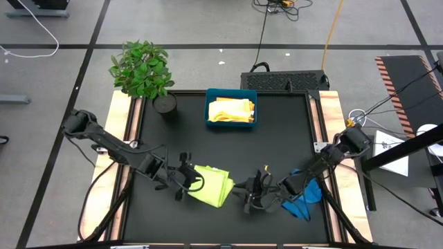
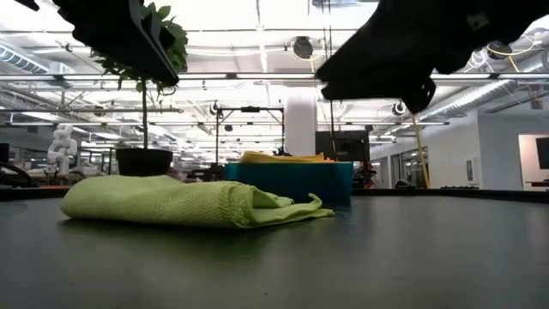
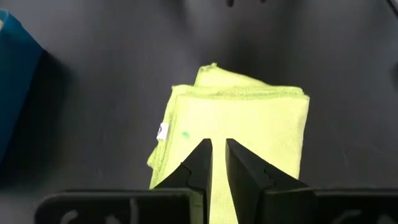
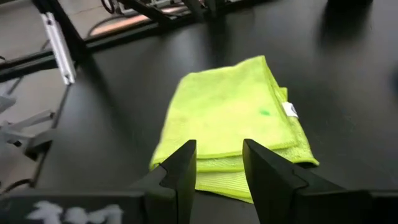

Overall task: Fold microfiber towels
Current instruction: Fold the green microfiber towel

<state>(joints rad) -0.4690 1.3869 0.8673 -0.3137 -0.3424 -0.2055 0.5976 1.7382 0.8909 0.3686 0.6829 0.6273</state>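
Left gripper (image 1: 185,181) sat at the lime green towel's (image 1: 212,183) left edge, fingers (image 3: 199,163) parted by only a thin slit, nothing pinched between them; in the left wrist view they hung just above the cloth, released. Right gripper (image 1: 253,192) stood just right of the same towel, jaws apart by a clear gap with cloth showing through it, empty, not touching the towel as far as could be seen. Lime green towel lay folded into a compact square on the black table (image 1: 277,131), near the front edge, between the two grippers. One blue towel (image 1: 308,196) lay crumpled under the right arm, near the table's right edge. One teal tray (image 1: 231,122) at the back centre held yellow cloth (image 1: 230,109); the number of pieces there could not be told. One potted plant (image 1: 143,70) stood at the back left corner. Two arms, two grippers.
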